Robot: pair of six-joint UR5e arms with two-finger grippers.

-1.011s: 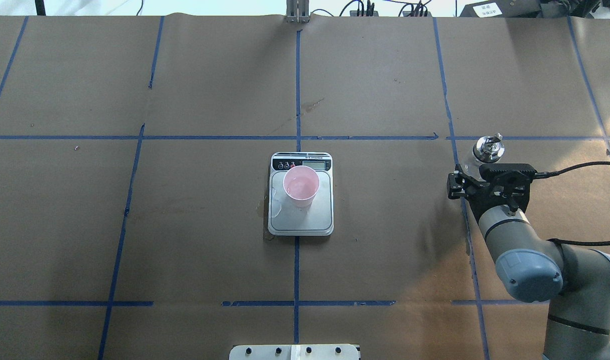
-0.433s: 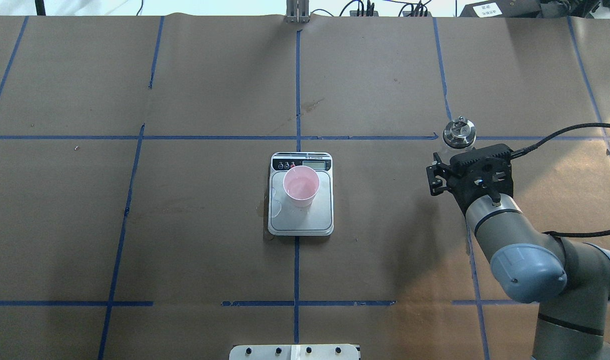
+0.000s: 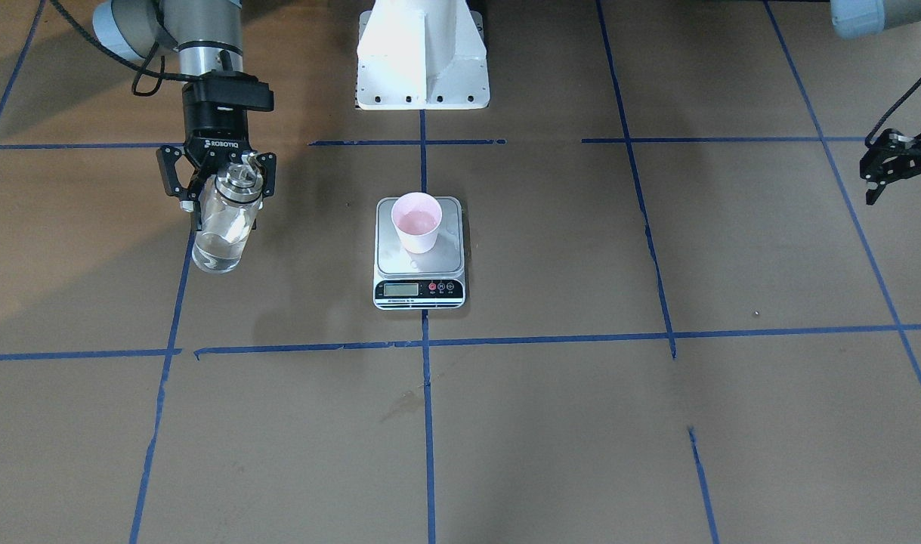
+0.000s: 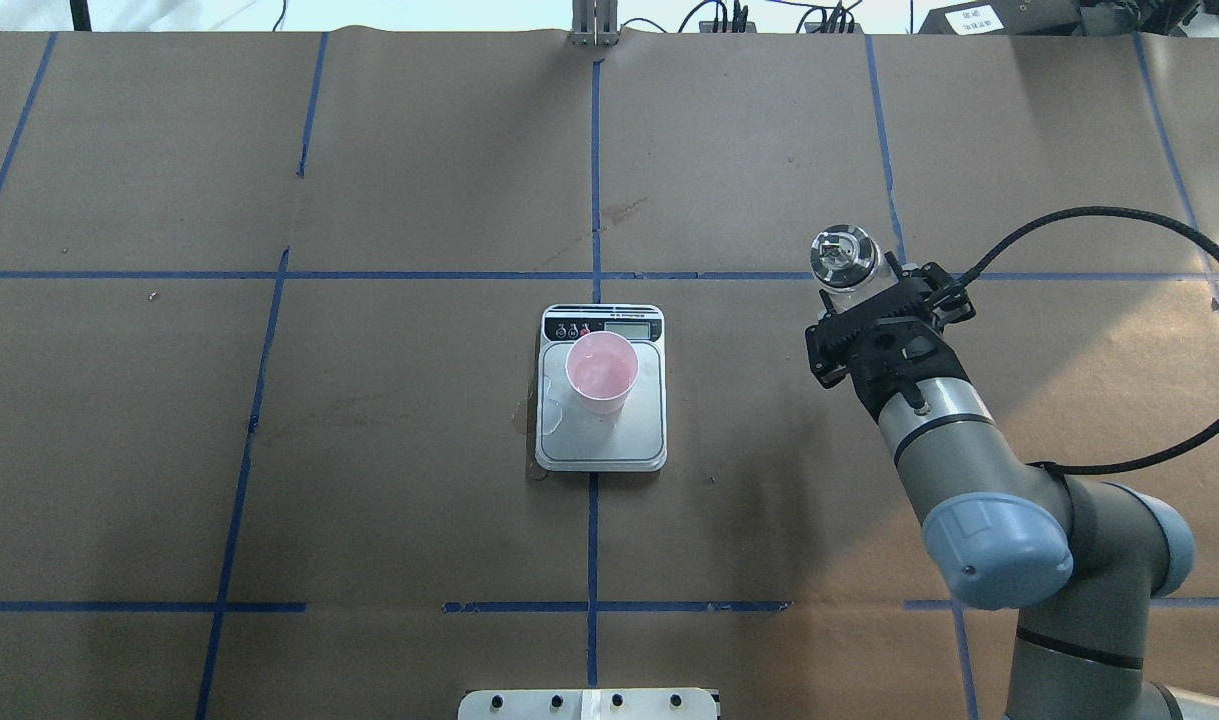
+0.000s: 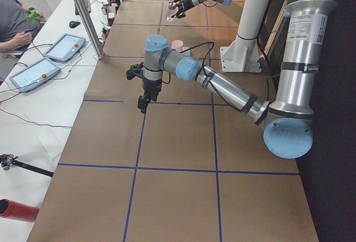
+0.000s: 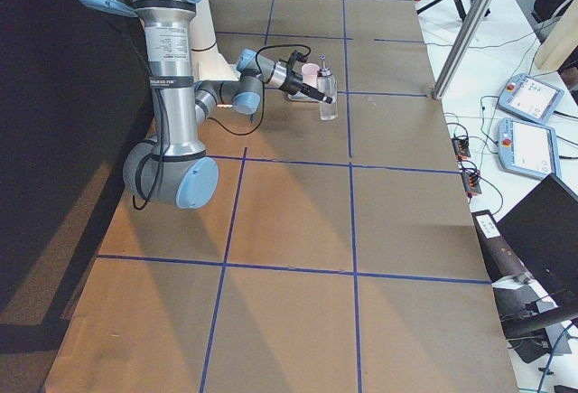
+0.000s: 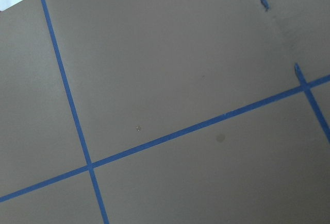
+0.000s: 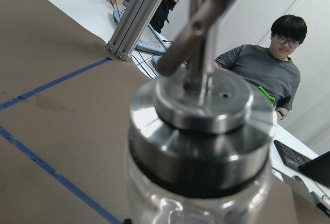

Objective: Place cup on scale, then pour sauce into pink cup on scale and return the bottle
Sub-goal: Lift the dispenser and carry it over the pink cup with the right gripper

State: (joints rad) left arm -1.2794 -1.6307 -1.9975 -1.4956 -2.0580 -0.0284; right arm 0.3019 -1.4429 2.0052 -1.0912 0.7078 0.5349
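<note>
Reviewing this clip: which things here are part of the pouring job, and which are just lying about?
Job: pink cup on the scale; glass bottle of sauce, held by the right tool.

Lying about: left tool, off to the side; tablets on the side table; seated operator; red cylinder.

One pink cup (image 3: 417,223), one kitchen scale (image 3: 445,258), one glass bottle (image 3: 220,234), one right gripper (image 3: 230,198), one left gripper (image 3: 877,170), two control tablets (image 5: 65,46).
</note>
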